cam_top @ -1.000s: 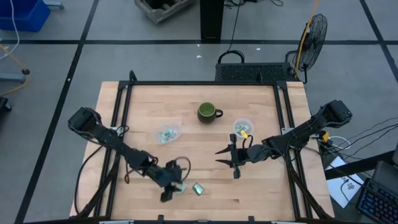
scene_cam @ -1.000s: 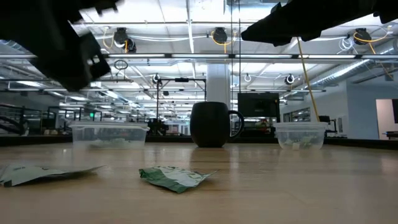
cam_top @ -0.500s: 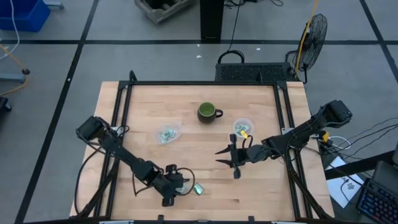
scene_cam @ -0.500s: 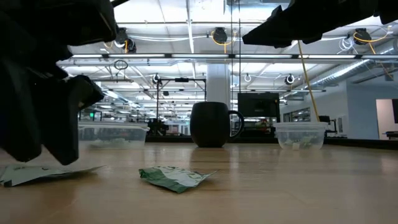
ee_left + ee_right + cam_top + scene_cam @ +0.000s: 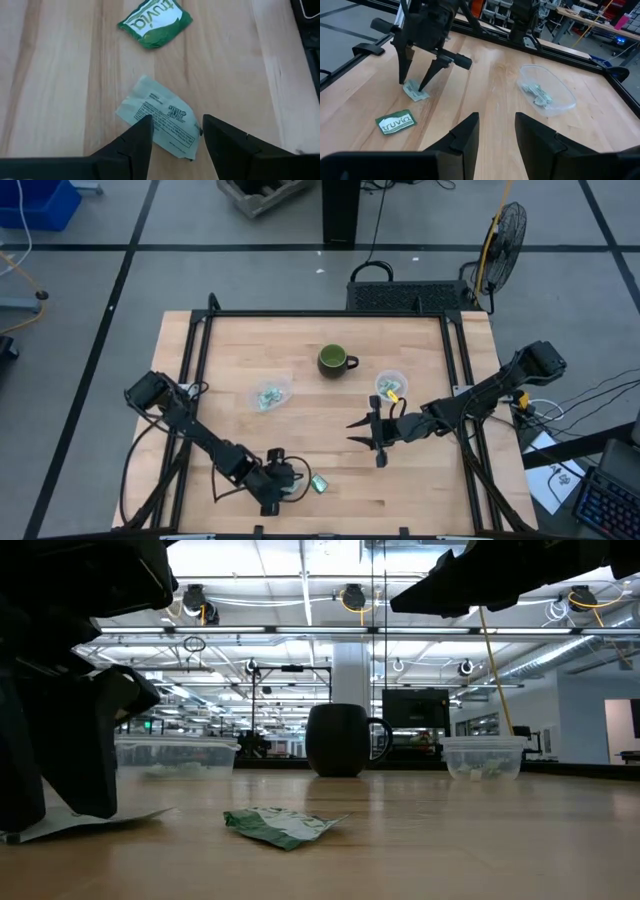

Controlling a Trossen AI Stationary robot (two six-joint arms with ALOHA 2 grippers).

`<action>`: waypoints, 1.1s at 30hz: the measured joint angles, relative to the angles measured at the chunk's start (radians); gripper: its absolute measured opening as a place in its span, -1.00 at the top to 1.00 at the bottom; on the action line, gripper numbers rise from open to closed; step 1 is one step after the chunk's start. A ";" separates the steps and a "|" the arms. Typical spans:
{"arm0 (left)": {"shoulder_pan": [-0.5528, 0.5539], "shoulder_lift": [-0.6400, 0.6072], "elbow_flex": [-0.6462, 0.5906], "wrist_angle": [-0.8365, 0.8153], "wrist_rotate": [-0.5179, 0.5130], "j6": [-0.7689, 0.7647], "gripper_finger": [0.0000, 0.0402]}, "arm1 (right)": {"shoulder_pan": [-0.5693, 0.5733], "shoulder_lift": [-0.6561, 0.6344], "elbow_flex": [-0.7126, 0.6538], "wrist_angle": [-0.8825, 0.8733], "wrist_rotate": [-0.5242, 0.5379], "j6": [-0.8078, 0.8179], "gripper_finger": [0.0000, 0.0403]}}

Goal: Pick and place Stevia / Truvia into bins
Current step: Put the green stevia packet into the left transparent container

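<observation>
A pale green-white packet point(image 5: 159, 116) lies flat on the wood near the table's near edge, with a darker green Truvia packet point(image 5: 155, 21) beside it. My left gripper point(image 5: 176, 122) is open, pointing down, its tips at the table astride the pale packet point(image 5: 415, 92). My right gripper point(image 5: 360, 434) hovers open over the table's middle, right of centre. Two clear bins stand on the table, the left bin point(image 5: 270, 395) and the right bin point(image 5: 390, 387), both with packets inside. My left gripper comes from above with open fingers point(image 5: 423, 84) set over the pale packet's edges point(image 5: 187, 142). I cannot tell whether the tips touch the paper. The packet lies flat on the table.
A dark green mug point(image 5: 335, 361) stands between the bins toward the far edge. The dark green packet point(image 5: 318, 483) lies just right of my left gripper point(image 5: 283, 483). Black frame rails point(image 5: 195, 370) run along the table's sides.
My left gripper has come down from well above the table, so its open fingers now stand at the pale packet. Both packets lie where they were.
</observation>
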 joint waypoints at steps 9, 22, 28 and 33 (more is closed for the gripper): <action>-0.011 0.030 0.001 -0.042 -0.066 0.086 0.51 | 0.000 0.000 0.000 -0.002 0.000 0.000 0.41; 0.017 -0.074 -0.013 -0.163 -0.197 0.104 0.84 | 0.000 0.000 0.000 0.000 0.002 -0.016 0.41; 0.092 -0.245 -0.010 -0.461 -0.325 0.107 0.86 | -0.003 0.000 0.000 0.001 0.002 -0.027 0.41; 0.189 -0.389 -0.008 -0.680 -0.420 0.147 0.93 | -0.020 0.000 0.000 0.009 0.002 -0.027 0.41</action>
